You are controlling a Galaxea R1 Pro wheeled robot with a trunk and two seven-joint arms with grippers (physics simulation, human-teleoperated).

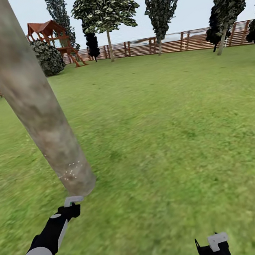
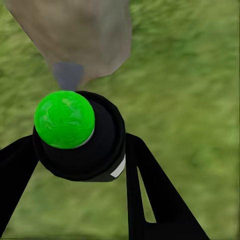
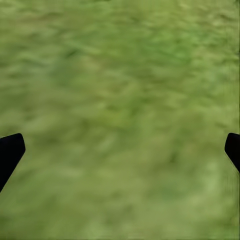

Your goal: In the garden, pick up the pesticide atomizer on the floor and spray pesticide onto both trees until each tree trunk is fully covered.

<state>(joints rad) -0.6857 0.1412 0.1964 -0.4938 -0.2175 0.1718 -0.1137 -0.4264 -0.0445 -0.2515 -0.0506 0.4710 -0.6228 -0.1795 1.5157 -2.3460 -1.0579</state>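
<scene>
**Atomizer at the trunk base, spray dots showing low on the bark**

While the left gripper [image 2: 80, 150] is clamped on the pesticide atomizer [image 2: 80, 137] (black body, green cap, grey nozzle toward the bark), the nozzle sits just beside the foot of the near tree trunk [image 1: 28, 98]. Head view puts this at lower left, w/ the left arm reaching to the trunk base. The right gripper [image 3: 120, 150] hangs idle over bare grass [image 1: 166, 138], fingers spread wide apart, nothing btwn them.

Small white specks dot the bark near the bottom of the trunk; the rest above looks unmarked, so my read is that coverage is only partial.

Risks from here:
- Nozzle so close to the bark that spray lands in one small patch; upper trunk stays dry unless the arm lifts.
- Atomizer could bump the trunk & twist in the grip, throwing off the aim.
- Far side of the trunk is hidden, so gaps there could go unnoticed.

Counts, near to far: 2 grippers, 1 atomizer, 1 thick near trunk. Further back, 1 leafy tree [image 1: 104, 11] w/ a slim pale trunk, several tall narrow trees by the wooden fence [image 1: 171, 42] (exact count unclear, some cut off), 1 red-roofed play tower [image 1: 53, 36], 1 round bush [image 1: 48, 57].
</scene>
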